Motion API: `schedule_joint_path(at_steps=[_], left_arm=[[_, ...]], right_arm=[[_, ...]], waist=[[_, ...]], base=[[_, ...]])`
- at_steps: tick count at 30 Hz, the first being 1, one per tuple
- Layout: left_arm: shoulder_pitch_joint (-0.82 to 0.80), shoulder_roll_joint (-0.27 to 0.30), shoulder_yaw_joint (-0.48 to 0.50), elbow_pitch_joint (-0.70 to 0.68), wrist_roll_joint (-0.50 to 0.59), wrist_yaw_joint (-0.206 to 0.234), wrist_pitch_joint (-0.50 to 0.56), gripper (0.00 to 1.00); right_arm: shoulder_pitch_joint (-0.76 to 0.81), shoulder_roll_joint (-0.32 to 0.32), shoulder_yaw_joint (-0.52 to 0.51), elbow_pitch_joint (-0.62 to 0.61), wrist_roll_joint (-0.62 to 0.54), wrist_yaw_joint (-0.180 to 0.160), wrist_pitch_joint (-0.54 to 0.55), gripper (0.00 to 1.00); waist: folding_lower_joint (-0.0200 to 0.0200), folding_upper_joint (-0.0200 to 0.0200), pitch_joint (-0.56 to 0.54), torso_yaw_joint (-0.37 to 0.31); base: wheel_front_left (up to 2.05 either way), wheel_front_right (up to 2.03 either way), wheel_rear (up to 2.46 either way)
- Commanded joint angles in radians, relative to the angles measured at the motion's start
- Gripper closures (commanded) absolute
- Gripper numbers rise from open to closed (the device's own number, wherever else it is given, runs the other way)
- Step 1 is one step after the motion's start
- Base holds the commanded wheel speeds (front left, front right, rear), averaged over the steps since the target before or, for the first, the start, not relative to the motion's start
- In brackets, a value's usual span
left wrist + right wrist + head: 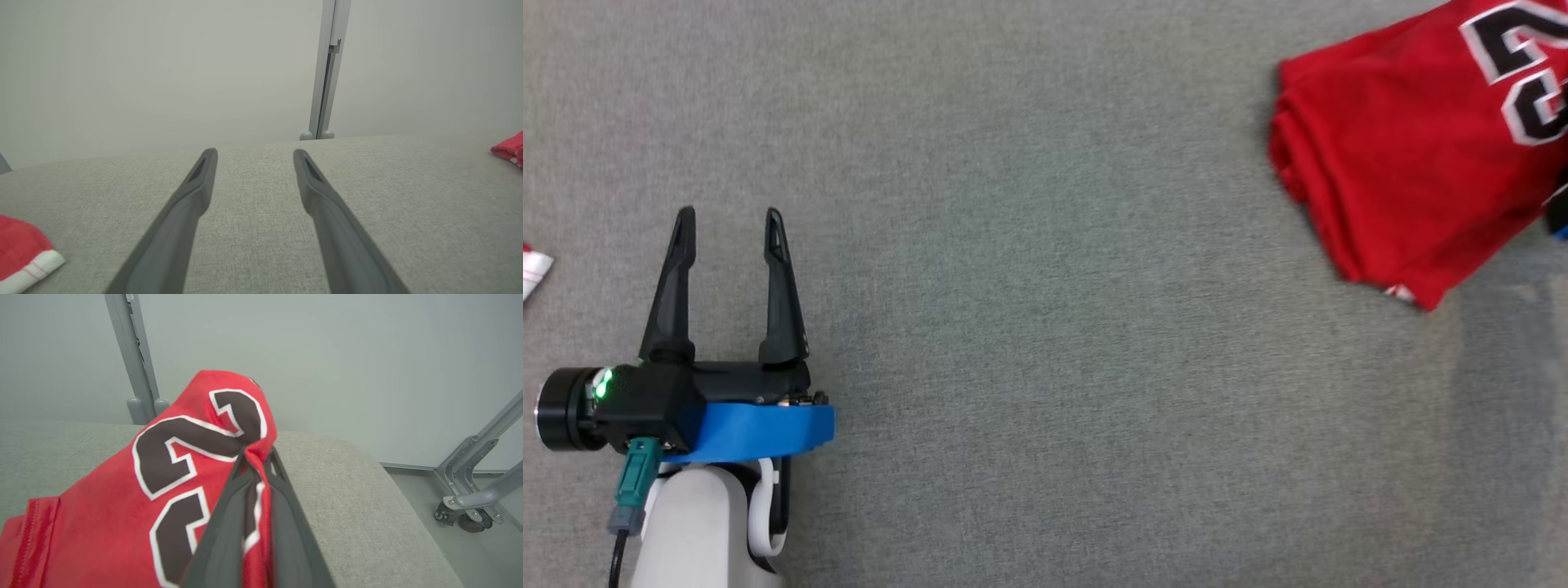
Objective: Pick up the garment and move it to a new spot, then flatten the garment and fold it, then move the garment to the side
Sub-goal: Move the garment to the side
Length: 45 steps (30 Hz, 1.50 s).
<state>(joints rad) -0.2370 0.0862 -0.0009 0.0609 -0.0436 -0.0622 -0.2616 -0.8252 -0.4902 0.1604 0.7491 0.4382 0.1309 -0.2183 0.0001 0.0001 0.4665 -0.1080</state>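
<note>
Red jersey [1409, 171], folded, on right side of grey counter [1045, 343], cloth pinched in closed right hand [258, 457]; left hand [731, 219] wide, empty, well apart.

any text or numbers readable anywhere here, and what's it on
"23": big black digits outlined in white, on the red garment; the second digit is cut by the head view's edge and half hidden behind the right gripper in its wrist view, so 3 is likely, not certain.
No other text can be read.
</note>
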Motion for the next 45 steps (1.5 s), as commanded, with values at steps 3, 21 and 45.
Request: schedule_joint_path(at_steps=[3,21,45], left_arm=[[-0.045,0.009,-0.003,-0.026,0.009,-0.006,-0.005,0.0],[-0.069,0.022,-0.001,-0.058,0.006,0.003,-0.005,0.0],[0.161,-0.014,0.039,0.065,-0.048,0.023,-0.005,0.0]], right_arm=[[-0.105,-0.101,-0.02,0.075,0.03,0.0,0.026,1.0],[-0.302,-0.192,-0.068,0.382,-0.013,0.0,-0.022,0.0],[0.138,0.102,0.051,-0.127,-0.12,0.0,-0.048,0.0]], waist=[[-0.0001,-0.0001,0.074,0.043],[-0.0001,-0.0001,0.137,0.059],[-0.0001,-0.0001,-0.262,0.063]], base=[[0.0,0.0,0.0],[0.0,0.0,0.0],[0.0,0.0,0.0]])
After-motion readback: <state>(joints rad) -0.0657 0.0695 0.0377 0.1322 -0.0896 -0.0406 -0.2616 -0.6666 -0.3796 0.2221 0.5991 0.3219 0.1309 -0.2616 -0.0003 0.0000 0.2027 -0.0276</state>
